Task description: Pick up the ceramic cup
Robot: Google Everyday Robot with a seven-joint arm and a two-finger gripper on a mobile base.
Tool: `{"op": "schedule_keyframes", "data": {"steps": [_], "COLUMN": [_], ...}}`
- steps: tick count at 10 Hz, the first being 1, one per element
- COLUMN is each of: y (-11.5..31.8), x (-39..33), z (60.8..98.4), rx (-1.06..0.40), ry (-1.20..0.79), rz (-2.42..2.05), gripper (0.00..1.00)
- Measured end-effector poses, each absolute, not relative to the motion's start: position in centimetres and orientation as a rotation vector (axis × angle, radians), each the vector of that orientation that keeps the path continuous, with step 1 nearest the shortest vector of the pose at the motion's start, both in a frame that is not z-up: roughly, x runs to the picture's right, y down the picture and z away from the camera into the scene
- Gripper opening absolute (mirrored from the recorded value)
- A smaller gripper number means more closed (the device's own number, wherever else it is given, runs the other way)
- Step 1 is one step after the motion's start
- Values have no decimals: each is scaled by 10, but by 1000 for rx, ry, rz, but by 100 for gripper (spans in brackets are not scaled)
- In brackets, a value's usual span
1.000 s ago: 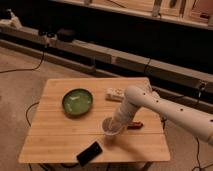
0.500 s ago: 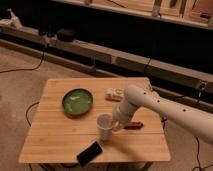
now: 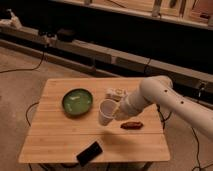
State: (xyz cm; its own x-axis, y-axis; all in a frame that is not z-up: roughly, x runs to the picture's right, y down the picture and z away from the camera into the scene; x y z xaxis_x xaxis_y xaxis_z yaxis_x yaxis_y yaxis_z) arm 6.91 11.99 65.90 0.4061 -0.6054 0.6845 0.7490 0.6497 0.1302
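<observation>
Cup (image 3: pixel 106 112) tilted, clamped in the gripper (image 3: pixel 116 111), just right of the green bowl (image 3: pixel 77 102) over the table (image 3: pixel 60 140).

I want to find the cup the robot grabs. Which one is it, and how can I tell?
Look at the wooden table. Near its middle, just right of the wide green bowl, is the ceramic cup, tipped a little, with the white arm's claw at its right side. It is small, plain white and tall-sided, unlike the flat bowl, the dark phone and the brown snack bar.
</observation>
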Motion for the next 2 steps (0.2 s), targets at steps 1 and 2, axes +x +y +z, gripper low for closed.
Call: {"op": "schedule_keyframes", "data": {"steps": [1, 2], "y": [116, 115], "x": [70, 70], "z": [651, 649], "rx": [-190, -187], "ry": [-773, -773], "rz": [-866, -866], "gripper": [0, 0]}}
